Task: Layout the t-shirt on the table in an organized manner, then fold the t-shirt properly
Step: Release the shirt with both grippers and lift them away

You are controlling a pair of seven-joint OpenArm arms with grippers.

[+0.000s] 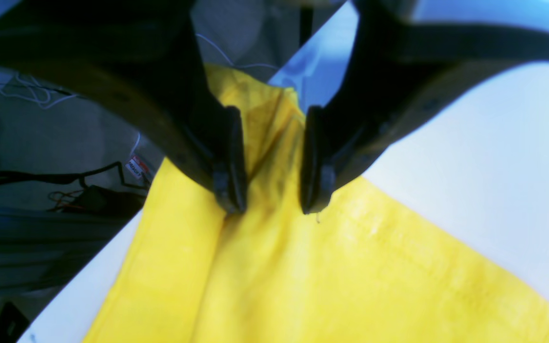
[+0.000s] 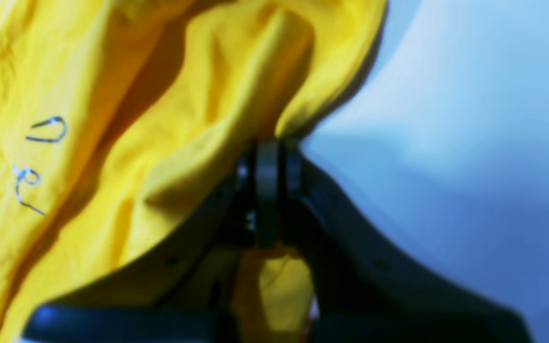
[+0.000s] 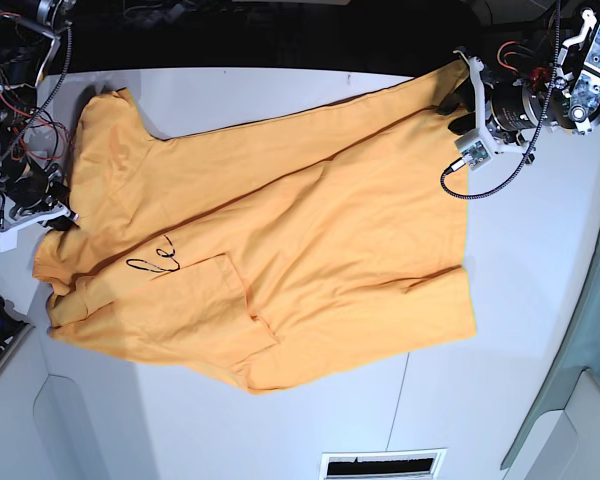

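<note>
The orange-yellow t-shirt (image 3: 310,240) lies spread diagonally over the white table (image 3: 540,300), with creases and a folded-over part near its lower middle. Black script (image 3: 155,263) shows near its left end. My left gripper (image 3: 450,105) is at the shirt's top right corner by the table's far edge. In the left wrist view this gripper (image 1: 272,186) is open, its fingers either side of a raised ridge of the shirt (image 1: 303,267). My right gripper (image 3: 60,218) is at the shirt's left end. In the right wrist view it (image 2: 267,152) is shut on a bunch of the shirt (image 2: 160,119), which is lifted off the table (image 2: 446,119).
The wires and electronics (image 3: 10,60) at the table's left back corner are part of my right arm and gripper. Past the table edge near the left gripper, cables (image 1: 41,181) lie on the floor. A thin seam (image 3: 400,400) crosses the front of the table and a vent (image 3: 380,465) sits at its front edge.
</note>
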